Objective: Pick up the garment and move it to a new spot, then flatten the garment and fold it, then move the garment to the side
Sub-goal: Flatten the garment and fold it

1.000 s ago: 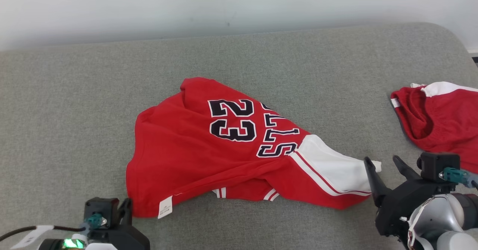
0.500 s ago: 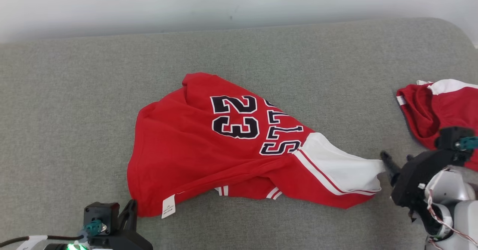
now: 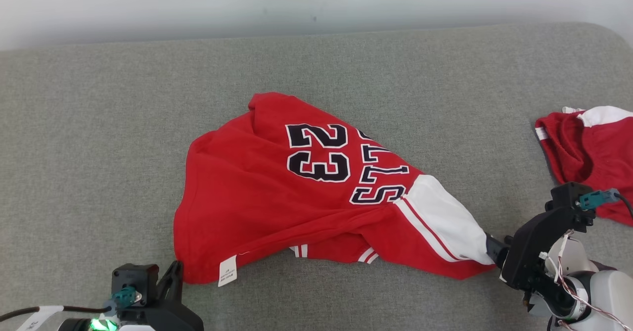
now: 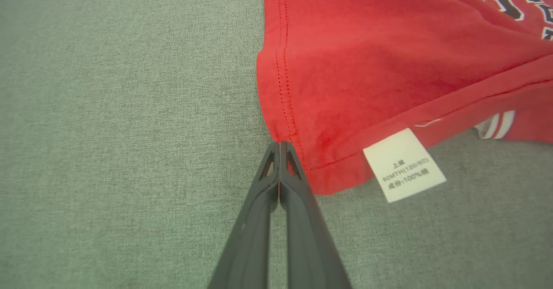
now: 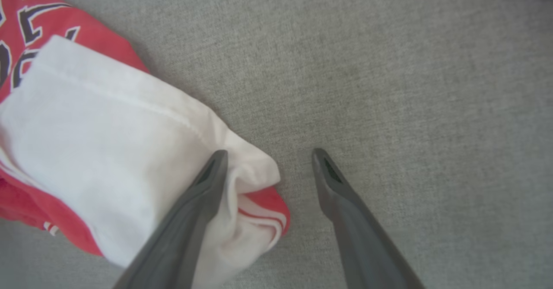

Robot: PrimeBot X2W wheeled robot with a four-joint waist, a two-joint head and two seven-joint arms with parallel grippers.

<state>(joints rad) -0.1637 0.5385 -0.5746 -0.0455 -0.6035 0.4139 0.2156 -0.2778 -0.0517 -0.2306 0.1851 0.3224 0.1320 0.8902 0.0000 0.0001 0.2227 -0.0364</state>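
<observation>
Garment (image 3: 277, 207) lies crumpled, not folded. Left gripper (image 4: 280, 144) jaws closed at hem corner (image 4: 311, 168); right gripper (image 5: 268, 153) jaws open astride white sleeve (image 5: 108, 129). We judge flattening barely begun.

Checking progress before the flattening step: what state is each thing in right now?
jersey: crumpled, partly doubled over, lying on the grey cushion.
care label: flipped out, face up.
left gripper: shut, tips at jersey's hem corner.
right gripper: open, at the white sleeve end.
second red garment: bunched, far right.
</observation>
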